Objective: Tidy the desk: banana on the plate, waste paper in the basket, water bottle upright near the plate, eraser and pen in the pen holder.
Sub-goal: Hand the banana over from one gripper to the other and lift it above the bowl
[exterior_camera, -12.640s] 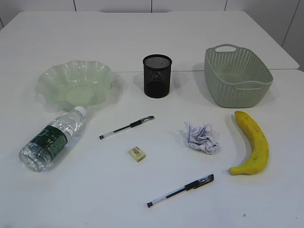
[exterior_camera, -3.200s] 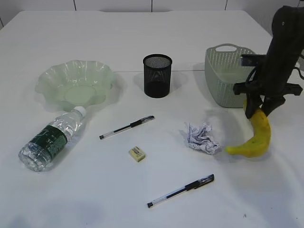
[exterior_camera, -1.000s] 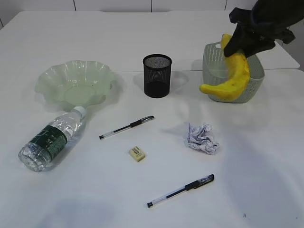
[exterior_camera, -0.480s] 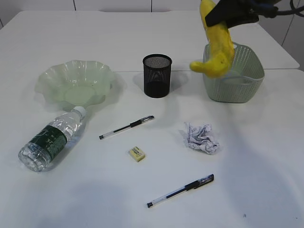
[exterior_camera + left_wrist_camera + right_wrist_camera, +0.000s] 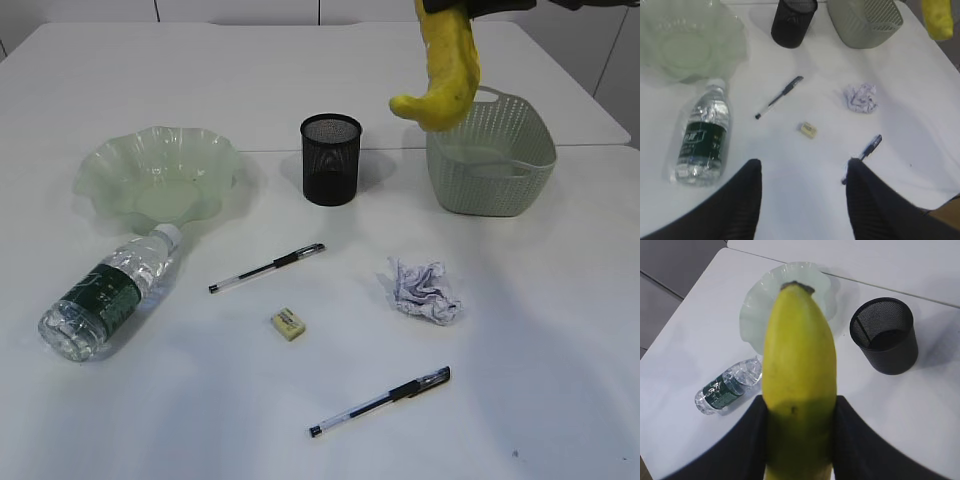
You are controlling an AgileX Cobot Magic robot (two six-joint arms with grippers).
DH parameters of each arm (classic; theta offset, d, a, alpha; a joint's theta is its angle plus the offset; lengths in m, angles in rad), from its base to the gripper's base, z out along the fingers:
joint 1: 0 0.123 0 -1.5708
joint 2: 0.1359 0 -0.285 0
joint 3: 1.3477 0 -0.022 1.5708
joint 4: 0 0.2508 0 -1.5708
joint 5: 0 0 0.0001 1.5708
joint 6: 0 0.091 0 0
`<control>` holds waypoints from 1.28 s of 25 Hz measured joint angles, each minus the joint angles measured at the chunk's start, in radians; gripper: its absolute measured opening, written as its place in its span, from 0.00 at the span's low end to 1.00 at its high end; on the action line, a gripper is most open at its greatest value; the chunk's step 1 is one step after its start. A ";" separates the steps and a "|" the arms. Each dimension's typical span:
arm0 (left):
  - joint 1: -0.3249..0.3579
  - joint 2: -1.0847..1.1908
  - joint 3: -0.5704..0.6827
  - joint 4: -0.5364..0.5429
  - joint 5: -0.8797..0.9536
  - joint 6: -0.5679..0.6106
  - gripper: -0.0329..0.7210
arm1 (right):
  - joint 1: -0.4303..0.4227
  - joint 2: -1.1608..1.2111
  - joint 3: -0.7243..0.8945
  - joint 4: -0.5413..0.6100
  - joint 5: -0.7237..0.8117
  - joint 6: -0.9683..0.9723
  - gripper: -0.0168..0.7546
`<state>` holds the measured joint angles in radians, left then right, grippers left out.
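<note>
My jaws press a smooth, waxy banana [image 5: 799,385]. Below me: matt white table [image 5: 560,380], black metal-mesh holder [image 5: 331,159], perforated plastic basket [image 5: 492,160], glossy translucent plate [image 5: 158,178], crumpled paper [image 5: 425,290].

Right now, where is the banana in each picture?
Exterior view: the banana hangs at the top, right of middle, above the basket.
Left wrist view: only a yellow bit at the top right corner.
Right wrist view: it fills the middle, held in the right hand.
Shared landmark: the black mesh pen holder.
</note>
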<state>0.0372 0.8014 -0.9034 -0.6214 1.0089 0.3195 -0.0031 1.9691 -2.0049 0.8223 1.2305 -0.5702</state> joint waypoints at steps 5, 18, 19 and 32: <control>0.000 0.164 -0.146 -0.082 -0.013 0.080 0.55 | 0.000 0.000 0.000 0.030 0.002 -0.036 0.34; 0.000 0.467 -0.299 -0.411 0.089 0.290 0.55 | 0.000 0.000 -0.001 0.096 0.002 -0.067 0.34; 0.000 0.483 -0.299 -0.440 0.101 0.303 0.55 | 0.000 0.000 -0.001 0.107 0.002 -0.070 0.34; 0.000 0.628 -0.303 -0.724 0.186 0.445 0.57 | 0.095 0.000 -0.002 0.131 0.002 -0.113 0.34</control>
<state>0.0372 1.4291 -1.2060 -1.3450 1.1953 0.7650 0.0917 1.9691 -2.0072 0.9531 1.2320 -0.6831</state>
